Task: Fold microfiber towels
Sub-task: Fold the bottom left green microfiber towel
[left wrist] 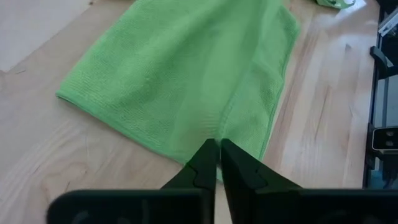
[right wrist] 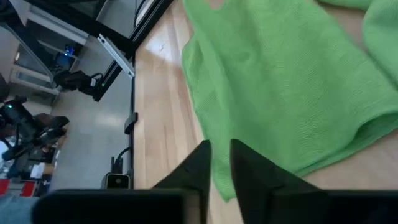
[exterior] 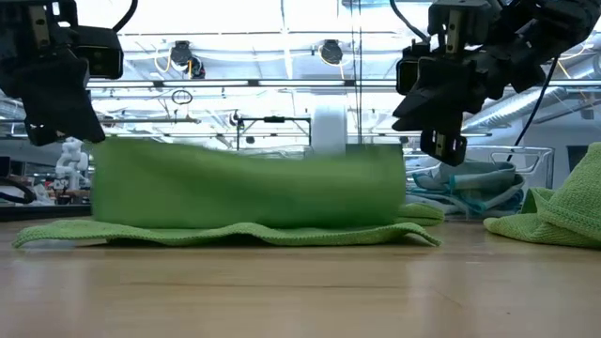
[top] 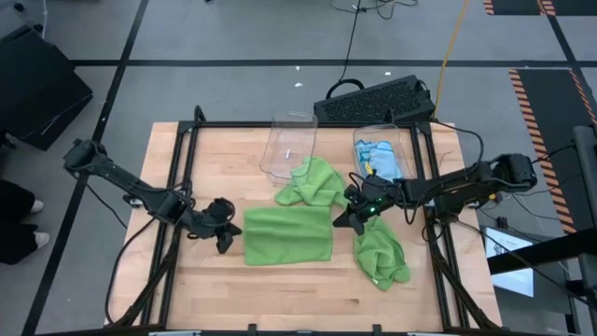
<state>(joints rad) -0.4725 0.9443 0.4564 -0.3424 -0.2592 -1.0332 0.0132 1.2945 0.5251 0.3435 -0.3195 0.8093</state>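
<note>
A lime green microfiber towel [top: 287,235] lies as a rectangle at the table's middle. In the low view its upper layer [exterior: 249,183] shows as a blurred band standing above the flat lower layer [exterior: 225,233]. My left gripper [top: 227,241] hovers at the towel's left edge, its fingers [left wrist: 239,171] parted by a thin slit with nothing between them. My right gripper [top: 347,221] hovers at the towel's right edge, its fingers [right wrist: 249,168] a little apart, and towel [right wrist: 286,81] shows beyond them. Both grippers stand above towel height in the low view.
Two more green towels lie crumpled, one behind the flat towel [top: 312,182] and one toward the near right [top: 382,254]. At the back stand a clear bin [top: 289,145] and a second bin with light blue towels [top: 378,159]. Bare wood [top: 280,289] lies along the near edge.
</note>
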